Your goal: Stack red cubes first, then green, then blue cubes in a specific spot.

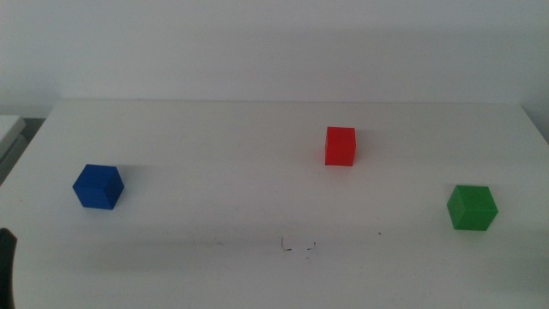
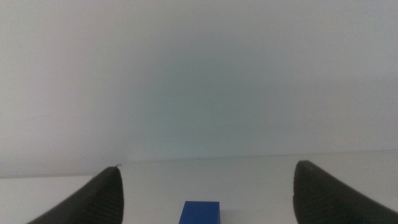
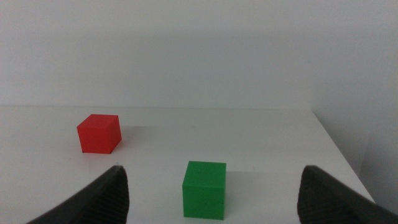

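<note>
Cubes apart — red (image 1: 340, 145), green (image 1: 472, 207), blue (image 1: 99, 186).

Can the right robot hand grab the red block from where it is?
Probably yes: the right gripper is open, and only the green cube sits nearer, off to one side of the red cube.

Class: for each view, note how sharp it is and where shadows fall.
Middle view: soft, even light; faint shadows beside the red cube and blue cube. Left wrist view: hazy, blue cube cut by the edge between open jaws. Right wrist view: sharpest, green cube crisp, jaws open.
</note>
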